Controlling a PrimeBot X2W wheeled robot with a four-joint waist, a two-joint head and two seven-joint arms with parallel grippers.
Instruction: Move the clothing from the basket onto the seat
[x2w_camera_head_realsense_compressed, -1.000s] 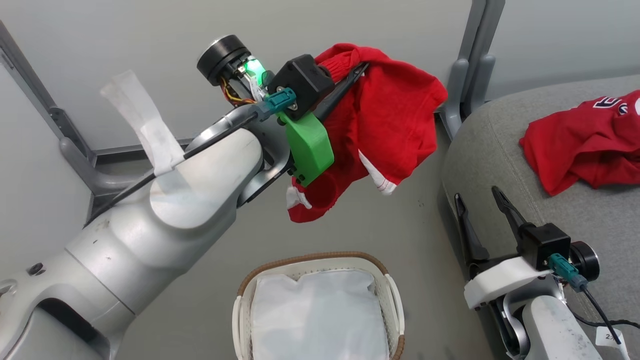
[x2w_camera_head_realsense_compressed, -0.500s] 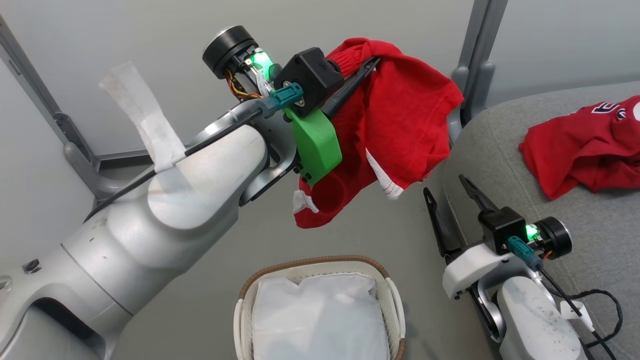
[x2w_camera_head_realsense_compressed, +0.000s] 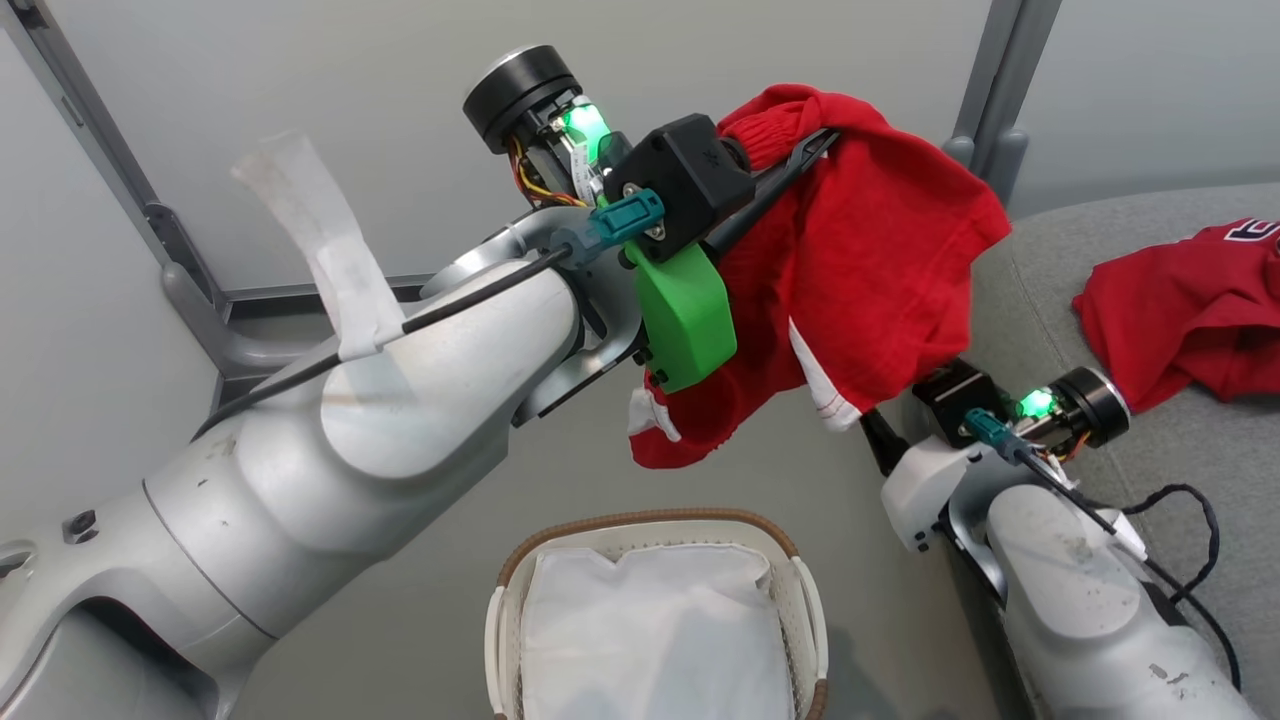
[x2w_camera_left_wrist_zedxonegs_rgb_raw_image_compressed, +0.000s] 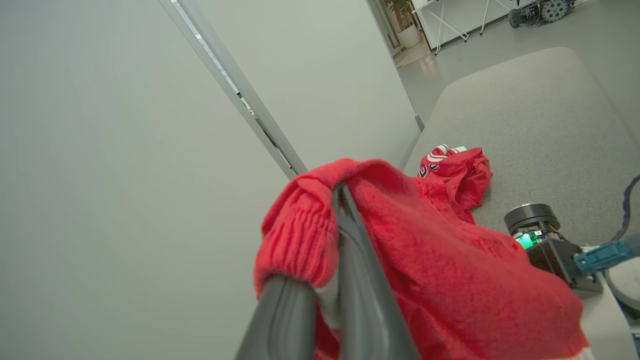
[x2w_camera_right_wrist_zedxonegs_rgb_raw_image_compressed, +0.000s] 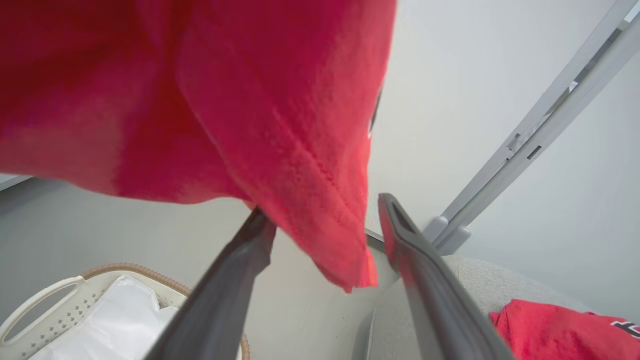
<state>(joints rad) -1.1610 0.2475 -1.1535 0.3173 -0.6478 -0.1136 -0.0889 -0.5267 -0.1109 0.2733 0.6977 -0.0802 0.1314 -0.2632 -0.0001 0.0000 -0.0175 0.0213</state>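
**Shirt held high over the basket, seat the likely next stop**

Left pincer (x2w_camera_head_realsense_compressed: 828, 138) is clamped tight on a ribbed edge of the red shirt (x2w_camera_head_realsense_compressed: 860, 270) at upper centre of the head view. It is held high, probably so the hanging cloth clears the basket (x2w_camera_head_realsense_compressed: 650, 522) at bottom centre, where the white liner (x2w_camera_head_realsense_compressed: 650, 630) shows. Right pincer (x2w_camera_right_wrist_zedxonegs_rgb_raw_image_compressed: 324, 207) stands wide with nothing gripped and a drooping fold of the shirt hanging between its fingers, seemingly placed to steady the hem. A second red shirt (x2w_camera_head_realsense_compressed: 1190, 310) lies crumpled on the grey seat (x2w_camera_head_realsense_compressed: 1230, 450) at the right edge, so the carried one likely goes beside it.
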